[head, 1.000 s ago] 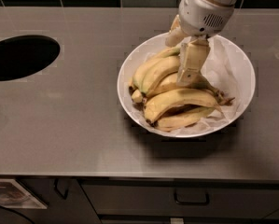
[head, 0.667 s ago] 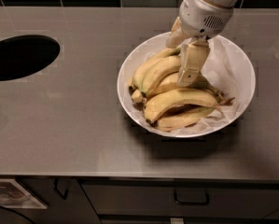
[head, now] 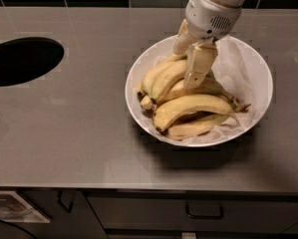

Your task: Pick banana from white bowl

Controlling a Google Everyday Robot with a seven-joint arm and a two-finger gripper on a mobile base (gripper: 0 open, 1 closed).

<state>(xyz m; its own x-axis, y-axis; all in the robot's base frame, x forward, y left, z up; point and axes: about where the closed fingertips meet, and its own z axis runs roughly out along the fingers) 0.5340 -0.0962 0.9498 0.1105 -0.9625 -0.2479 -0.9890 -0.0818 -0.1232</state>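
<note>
The white bowl (head: 255, 63) stands on the right of the grey counter, lined with crinkled white paper and holding several bananas. My gripper (head: 191, 59), cream-coloured below a white wrist, reaches down into the bowl's upper middle and rests on the top of the pile. The banana (head: 164, 77), plump and yellow with a slight green tinge, lies directly under and beside it, curving to the left. Longer yellow bananas (head: 193, 106) lie in front of it. Where the gripper meets the fruit is partly hidden by its own body.
A dark round hole (head: 21, 61) is cut into the counter at the left. Dark tiles run along the back wall. Drawers with handles (head: 204, 214) sit below the counter's front edge.
</note>
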